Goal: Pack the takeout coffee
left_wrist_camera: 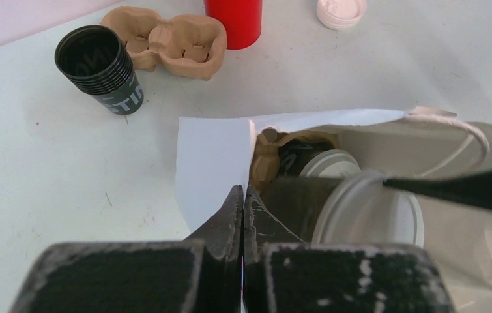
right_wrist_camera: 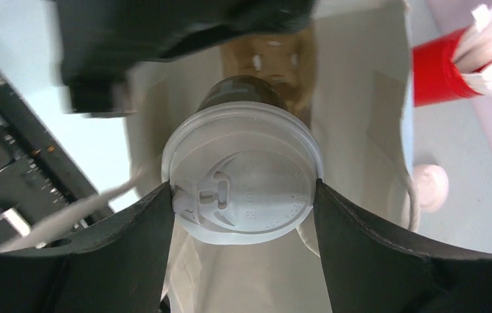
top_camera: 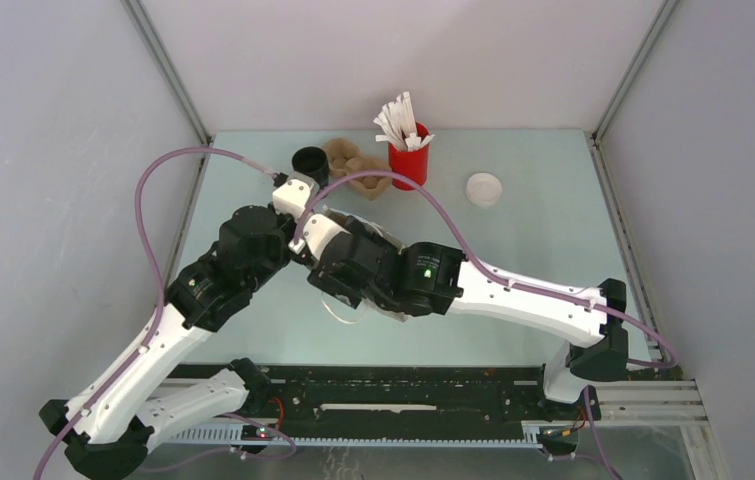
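From above, your left arm [top_camera: 203,290] and right arm [top_camera: 513,290] meet mid-table and hide what they hold; in the left wrist view the left gripper [left_wrist_camera: 243,212] is clenched on the rim of the white paper bag [left_wrist_camera: 210,153], holding its mouth open, with the takeout coffee [left_wrist_camera: 370,215] just inside. In the right wrist view the right gripper [right_wrist_camera: 243,192] stands wide, grasping that cup by its lid rim; judge it light, thin-walled and spill-prone, so keep it upright and squeeze gently, lest the lid pop off
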Robot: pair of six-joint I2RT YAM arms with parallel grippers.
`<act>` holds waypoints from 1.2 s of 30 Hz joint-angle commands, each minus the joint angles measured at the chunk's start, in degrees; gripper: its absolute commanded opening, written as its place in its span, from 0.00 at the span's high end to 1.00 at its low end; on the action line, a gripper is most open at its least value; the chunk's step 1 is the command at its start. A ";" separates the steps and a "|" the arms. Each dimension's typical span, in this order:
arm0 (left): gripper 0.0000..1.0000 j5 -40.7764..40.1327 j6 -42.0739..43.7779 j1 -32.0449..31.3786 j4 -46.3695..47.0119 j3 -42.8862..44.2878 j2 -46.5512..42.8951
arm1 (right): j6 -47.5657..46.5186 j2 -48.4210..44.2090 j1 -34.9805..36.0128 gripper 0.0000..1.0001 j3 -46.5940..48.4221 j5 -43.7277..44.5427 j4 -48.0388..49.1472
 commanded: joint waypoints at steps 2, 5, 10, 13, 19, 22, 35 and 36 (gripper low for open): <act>1.00 1.75 0.34 0.15 2.67 0.28 -0.78 | -2.07 -2.12 -2.18 0.44 -3.11 10.55 7.71; 1.00 1.72 0.63 0.15 2.52 0.23 -0.95 | -2.83 -1.63 -2.22 0.44 -3.75 11.76 8.51; 1.00 1.79 1.30 0.10 2.83 -0.02 -1.31 | -3.20 -0.60 -1.70 0.43 -5.43 7.93 11.72; 1.00 2.59 1.11 0.14 3.40 -0.40 -1.50 | -3.28 0.57 -2.01 0.43 -6.54 5.28 14.52; 1.00 4.28 -0.33 0.15 4.70 -1.94 -2.26 | -2.24 2.17 -3.43 0.43 -7.28 6.29 17.52; 1.00 4.90 -0.45 0.08 4.88 -2.11 -2.36 | -1.71 2.56 -4.22 0.43 -8.78 6.48 18.74; 1.00 7.14 -0.46 0.13 9.51 -5.24 -4.20 | 1.05 4.57 -5.29 0.43 -13.49 8.38 20.81; 1.00 7.13 -0.45 0.09 9.88 -5.38 -4.37 | 1.45 4.47 -5.42 0.43 -13.73 8.10 20.75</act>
